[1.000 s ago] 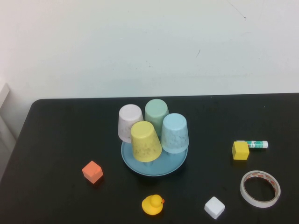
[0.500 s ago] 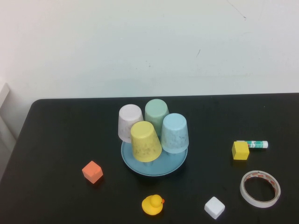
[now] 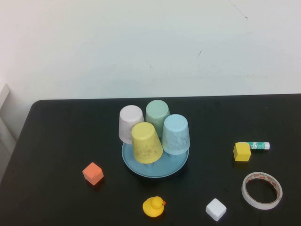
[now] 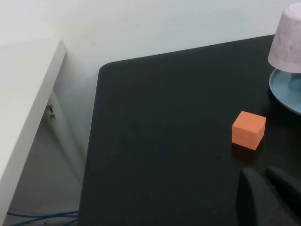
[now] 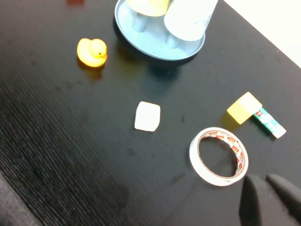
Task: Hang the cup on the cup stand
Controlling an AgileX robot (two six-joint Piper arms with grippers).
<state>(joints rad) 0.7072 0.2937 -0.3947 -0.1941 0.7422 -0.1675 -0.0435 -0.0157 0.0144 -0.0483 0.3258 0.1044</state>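
left gripper (image 4: 270, 195): only dark fingertips show at the edge of its wrist view, close together with a thin gap; holds nothing. Parked over the table's left side, near the small orange cube (image 4: 249, 129).

right gripper (image 5: 273, 197): same look, two dark fingertips nearly together, nothing held. Hangs over the table's right side just beside the roll of clear tape (image 5: 218, 156). Neither arm shows in the high view, so both sit pulled back.

cup: light sky-blue tapered plastic cup (image 3: 176, 134) is upside down on the right side of the stand, tilted slightly. My read: it's on a peg, hence the lean.

cup stand: round blue saucer-like plastic base (image 3: 157, 170) mid-table; short blue pegs (image 5: 172, 40) visible under the cups from the right wrist view.

other cups: yellow cup (image 3: 146, 142) front, pale pink cup (image 3: 130, 124) left, mint-green cup (image 3: 157, 114) back, all inverted on the stand.

clutter: yellow rubber duck (image 3: 154, 206), white cube (image 3: 216, 209), yellow cube (image 3: 242, 152) touching a glue stick (image 3: 256, 145). All apart from the stand.

status: looks done, judging from the layout.
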